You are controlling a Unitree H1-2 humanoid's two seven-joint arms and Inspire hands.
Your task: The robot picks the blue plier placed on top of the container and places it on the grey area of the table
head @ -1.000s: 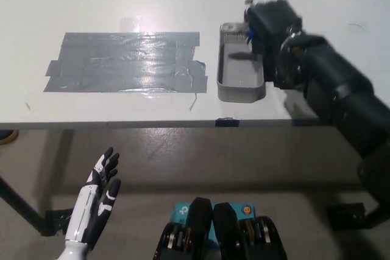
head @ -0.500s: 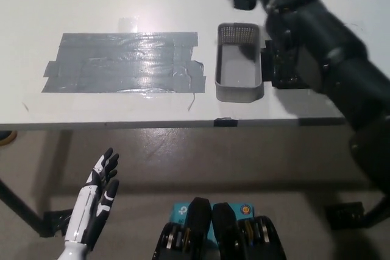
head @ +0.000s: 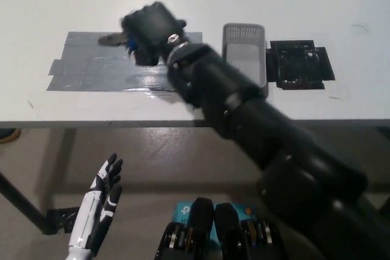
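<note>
Over grey area (head: 97, 65) | right hand (head: 149, 31) grips plier (head: 116, 40): grey jaws, blue handle

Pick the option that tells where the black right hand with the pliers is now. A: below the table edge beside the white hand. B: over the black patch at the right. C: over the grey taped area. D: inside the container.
C: the right hand is shut on the pliers above the grey taped area, left of the container; the left hand rests open below the table edge.
</note>
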